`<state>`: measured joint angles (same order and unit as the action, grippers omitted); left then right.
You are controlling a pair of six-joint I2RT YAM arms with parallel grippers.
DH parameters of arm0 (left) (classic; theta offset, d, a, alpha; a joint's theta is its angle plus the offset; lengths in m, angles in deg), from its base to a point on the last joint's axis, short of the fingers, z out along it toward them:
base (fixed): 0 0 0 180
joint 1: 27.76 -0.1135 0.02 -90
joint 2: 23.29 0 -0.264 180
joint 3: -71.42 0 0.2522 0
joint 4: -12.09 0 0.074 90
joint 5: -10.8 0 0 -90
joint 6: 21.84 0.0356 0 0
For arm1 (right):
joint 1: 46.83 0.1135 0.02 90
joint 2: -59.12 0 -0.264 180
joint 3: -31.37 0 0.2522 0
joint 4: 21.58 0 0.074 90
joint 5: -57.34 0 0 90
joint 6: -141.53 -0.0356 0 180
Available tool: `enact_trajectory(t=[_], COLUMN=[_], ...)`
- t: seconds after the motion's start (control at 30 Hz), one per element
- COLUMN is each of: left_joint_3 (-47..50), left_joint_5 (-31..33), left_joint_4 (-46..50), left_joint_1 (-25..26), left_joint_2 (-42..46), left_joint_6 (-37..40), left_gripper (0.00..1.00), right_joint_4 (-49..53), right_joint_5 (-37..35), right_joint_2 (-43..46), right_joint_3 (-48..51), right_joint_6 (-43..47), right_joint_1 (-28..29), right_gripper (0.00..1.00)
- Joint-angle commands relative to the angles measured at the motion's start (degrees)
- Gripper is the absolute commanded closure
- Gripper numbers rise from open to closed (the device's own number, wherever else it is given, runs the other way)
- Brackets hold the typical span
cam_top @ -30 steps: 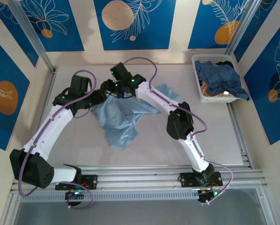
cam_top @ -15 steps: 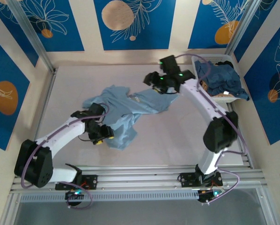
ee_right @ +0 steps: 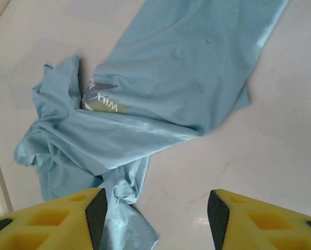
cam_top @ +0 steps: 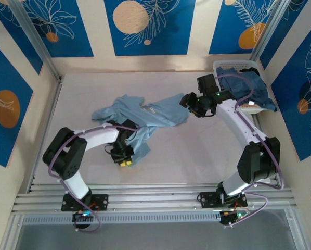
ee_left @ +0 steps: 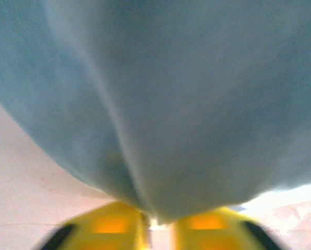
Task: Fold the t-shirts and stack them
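Left tool (ee_left: 150,227) has snapped shut pinching the t-shirt (cam_top: 160,113); right tool (ee_right: 154,207) hangs spread

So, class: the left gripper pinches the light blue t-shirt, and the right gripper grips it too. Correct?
No. The right gripper is open, holding nothing, as the right wrist view shows. The left gripper does pinch the t-shirt.

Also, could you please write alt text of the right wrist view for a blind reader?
A light blue t-shirt lies crumpled on a pale table, with a patch of printed lettering showing near its bunched end. At the bottom edge, the yellow jaws stand apart, holding nothing.
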<state>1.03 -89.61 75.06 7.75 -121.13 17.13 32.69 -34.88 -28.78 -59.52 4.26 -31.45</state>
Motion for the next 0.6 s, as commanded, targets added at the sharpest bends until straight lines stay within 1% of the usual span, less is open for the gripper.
enact_trajectory(t=[0.0, 0.07, 0.13, 0.2, 0.3, 0.4, 0.5, 0.57], left_joint_3=[-3.7, -4.0, -4.1, -3.5, -2.8, -2.7, -2.7, -2.2], left_joint_5=[12.7, 17.3, 20.5, 21.7, 21.3, 21.0, 21.8, 21.7], left_joint_4=[-0.3, 3.4, 7.1, 10.0, 12.1, 12.9, 13.8, 13.5], left_joint_1=[-1.0, -3.1, -6.0, -10.4, -16.9, -20.8, -22.2, -22.8], left_joint_2=[2.2, 8.2, 13.8, 19.1, 25.8, 29.5, 30.3, 30.8], left_joint_6=[-1.9, -1.8, -0.5, 1.4, 4.2, 6.2, 6.6, 6.5], left_gripper=[1.0, 1.0, 1.0, 1.0, 1.0, 1.0, 1.0, 1.0], right_joint_4=[0.9, 0.8, 1.4, 3.1, 3.9, 3.9, 2.7, 1.1], right_joint_5=[-2.9, -4.0, -4.8, -5.7, -6.1, -5.8, -6.1, -6.3], right_joint_2=[1.0, -0.5, -2.6, -5.4, -8.5, -11.8, -14.9, -17.4], right_joint_3=[1.4, 1.3, 0.6, -1.0, -1.9, -2.1, -2.1, -2.8], right_joint_6=[2.2, 2.4, 1.7, 0.8, -0.1, -1.2, -1.2, -0.7], right_joint_1=[-2.0, -2.8, -3.6, -4.1, -4.0, -3.3, -2.6, -2.4], right_gripper=[0.45, 0.46, 0.48, 0.5, 0.53, 0.54, 0.54, 0.52])
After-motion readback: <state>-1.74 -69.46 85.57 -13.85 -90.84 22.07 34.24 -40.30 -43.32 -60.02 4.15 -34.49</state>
